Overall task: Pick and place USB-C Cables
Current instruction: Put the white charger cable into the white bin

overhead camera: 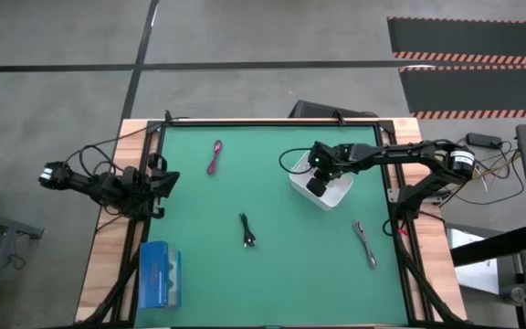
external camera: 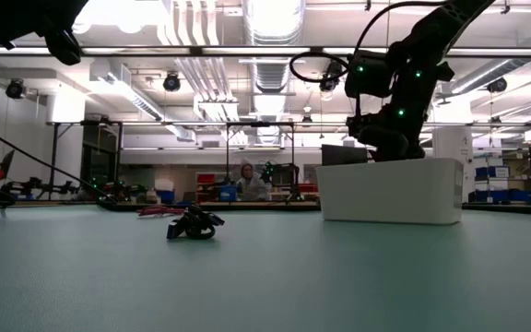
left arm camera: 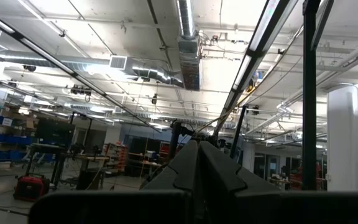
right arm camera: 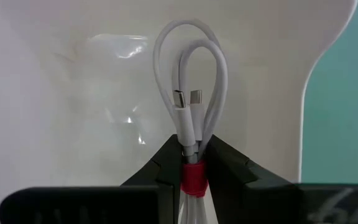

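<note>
My right gripper (overhead camera: pixel 318 183) hangs over the white bin (overhead camera: pixel 336 194) at the table's right middle, shut on the white USB-C cable (right arm camera: pixel 191 68) with the pink tie. The low view shows the right gripper (external camera: pixel 390 138) above the white bin (external camera: pixel 390 191). The magenta-red cable (overhead camera: pixel 215 157) lies flat on the far left of the mat. Nearer the middle lies the black cable (overhead camera: pixel 247 230), also seen as the black cable (external camera: pixel 194 224). The grey cable (overhead camera: pixel 365 243) lies near right. My left gripper (overhead camera: pixel 164 180) waits shut at the left edge. My right gripper pinches the white cable bundle between its two fingers at the pink tie (right arm camera: pixel 192 176), near one end of the bundle. The cable's loops and both plugs (right arm camera: pixel 187 99) stick out past the fingertips, lifted clear over the bin's inside.
A flat blue box (overhead camera: pixel 158 274) lies at the near left corner of the mat. The green mat (overhead camera: pixel 281 283) has a wooden border. Long black wires trail from both arms. A person (external camera: pixel 245 177) sits far off in the room beyond the table.
</note>
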Controlling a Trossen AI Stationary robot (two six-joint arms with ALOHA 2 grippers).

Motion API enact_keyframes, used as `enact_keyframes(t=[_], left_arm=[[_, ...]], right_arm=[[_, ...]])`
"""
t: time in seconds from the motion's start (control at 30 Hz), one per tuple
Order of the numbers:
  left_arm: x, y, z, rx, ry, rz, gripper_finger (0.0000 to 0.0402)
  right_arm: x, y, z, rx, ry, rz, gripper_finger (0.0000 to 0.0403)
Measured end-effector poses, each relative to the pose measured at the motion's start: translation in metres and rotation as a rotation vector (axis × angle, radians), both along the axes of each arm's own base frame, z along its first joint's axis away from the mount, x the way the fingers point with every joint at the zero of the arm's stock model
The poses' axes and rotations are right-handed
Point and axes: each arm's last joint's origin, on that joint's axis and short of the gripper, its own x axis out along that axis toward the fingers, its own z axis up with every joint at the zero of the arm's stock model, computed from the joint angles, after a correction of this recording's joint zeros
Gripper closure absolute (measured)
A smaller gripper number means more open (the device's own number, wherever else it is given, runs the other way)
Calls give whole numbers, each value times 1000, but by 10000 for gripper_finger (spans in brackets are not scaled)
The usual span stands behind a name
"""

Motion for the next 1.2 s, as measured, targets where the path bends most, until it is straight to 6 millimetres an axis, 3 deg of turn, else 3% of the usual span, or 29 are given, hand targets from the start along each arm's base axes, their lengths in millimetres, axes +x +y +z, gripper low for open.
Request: enact_keyframes(t=[0.67, 1.2], left_arm=[[0, 0, 0, 0, 0, 0, 401], [0, 0, 0, 0, -1, 0, 401]], right_arm=[[-4, 1, -6, 3, 14, 4, 352], [-3, 1, -6, 0, 5, 2, 297]])
